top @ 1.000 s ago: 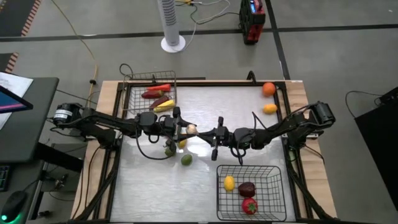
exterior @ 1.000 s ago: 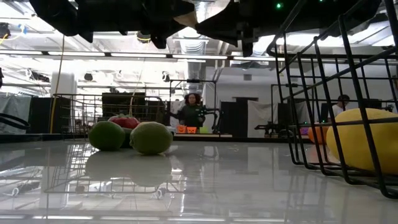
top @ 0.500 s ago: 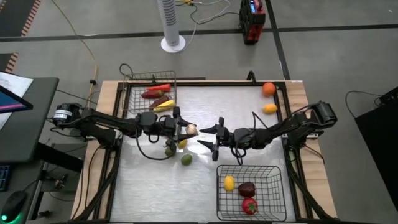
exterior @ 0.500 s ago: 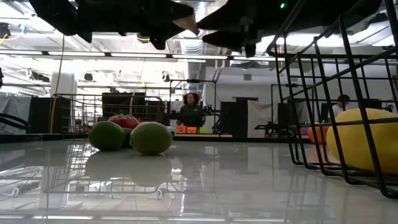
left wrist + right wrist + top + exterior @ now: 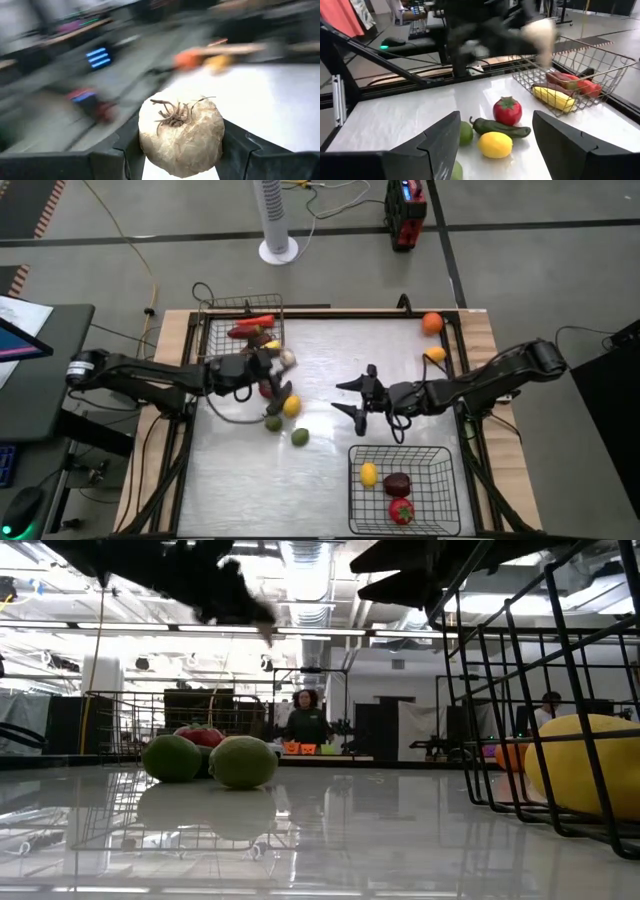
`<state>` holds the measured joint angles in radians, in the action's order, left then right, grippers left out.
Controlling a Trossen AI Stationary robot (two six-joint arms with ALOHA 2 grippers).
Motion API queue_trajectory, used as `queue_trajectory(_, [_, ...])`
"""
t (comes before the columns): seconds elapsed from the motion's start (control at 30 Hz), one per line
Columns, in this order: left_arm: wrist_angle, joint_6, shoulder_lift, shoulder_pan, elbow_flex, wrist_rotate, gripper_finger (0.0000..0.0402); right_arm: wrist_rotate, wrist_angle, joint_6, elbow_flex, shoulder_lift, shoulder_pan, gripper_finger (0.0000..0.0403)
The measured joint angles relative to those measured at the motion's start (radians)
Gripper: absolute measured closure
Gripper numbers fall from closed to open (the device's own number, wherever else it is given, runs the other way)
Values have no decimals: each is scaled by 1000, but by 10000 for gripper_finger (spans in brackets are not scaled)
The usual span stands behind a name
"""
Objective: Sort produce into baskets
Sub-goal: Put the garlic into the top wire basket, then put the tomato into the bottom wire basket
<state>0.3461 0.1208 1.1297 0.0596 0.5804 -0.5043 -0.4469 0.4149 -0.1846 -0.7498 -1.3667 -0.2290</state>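
Left gripper (image 5: 283, 360): clamped on a pale, papery bulb (image 5: 181, 134) with dry roots on top, held just beside the grey basket (image 5: 213, 320) at the table's far left corner.
Right gripper (image 5: 352, 396): fingers spread wide, nothing between them, above the middle of the table (image 5: 330, 470), near the black basket (image 5: 440, 490).
Grey basket contents: long red, maroon and yellow pieces.
Black basket contents: a yellow round piece (image 5: 369, 474), a dark red one (image 5: 397, 483), a red one (image 5: 401, 511).
Loose produce: a tomato (image 5: 507, 110), a dark green pepper (image 5: 501, 128), a lemon (image 5: 495, 144) and two limes in a cluster near the left gripper; an orange (image 5: 432, 323) and a yellow-orange piece (image 5: 434, 354) at the far right edge.
Background: a person (image 5: 305, 720) beyond the table.
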Motion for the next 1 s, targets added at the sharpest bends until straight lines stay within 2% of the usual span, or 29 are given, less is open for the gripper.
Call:
queue_trajectory(0.1, [-68, -32, -13, 22, 0, -285, 233, 0, 23, -22, 0, -46, 0, 127])
queue_trajectory(0.17, [-106, -36, -12, 41, 0, -437, 232, 0, 32, -41, 1, -76, 0, 127])
queue_trajectory(0.23, [-138, -37, -12, 68, 0, -539, 232, 0, 38, -68, 1, -95, 0, 127])
queue_trajectory(0.27, [-149, -38, -12, 83, 0, -559, 232, 0, 34, -80, 1, -100, 0, 127])
queue_trajectory(0.37, [-187, -52, -12, 142, 0, -534, 232, 1, 32, -96, 1, -107, 0, 127])
queue_trajectory(0.5, [-269, -126, -11, 255, 0, -374, 229, 2, 27, -99, 1, -92, -3, 127])
queue_trajectory(0.7, [-378, -230, -11, 412, 0, -281, 180, 1, 14, -98, 0, -83, -14, 127])
queue_trajectory(0.87, [-390, -240, -11, 442, 0, -168, 128, 8, -58, -98, -1, -57, -11, 127])
queue_trajectory(1.0, [-408, -242, -20, 413, 8, -99, 102, 36, -295, -126, -72, 36, 20, 127])
